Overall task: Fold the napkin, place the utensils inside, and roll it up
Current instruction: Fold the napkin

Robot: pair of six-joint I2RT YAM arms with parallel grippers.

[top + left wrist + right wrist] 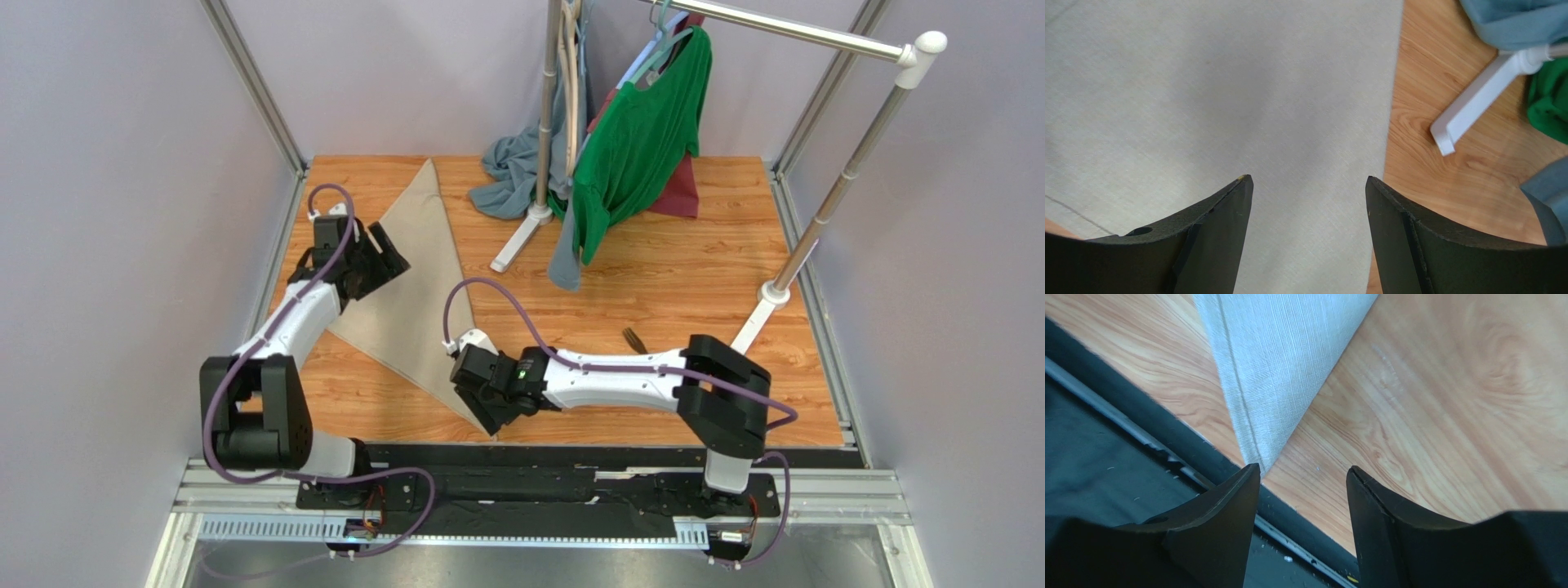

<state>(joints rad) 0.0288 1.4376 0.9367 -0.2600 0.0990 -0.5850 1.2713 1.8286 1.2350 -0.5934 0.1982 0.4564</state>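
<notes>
Both spread, empty — left gripper over napkin, right gripper at its near tip; fork lies right, nearer it.

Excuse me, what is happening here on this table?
A beige napkin lies folded into a triangle on the wooden table. The robot's left claw is open above the cloth; the right claw is open at its near corner. Neither holds anything. The fork lies untouched on the table, to the right of the napkin.
</notes>
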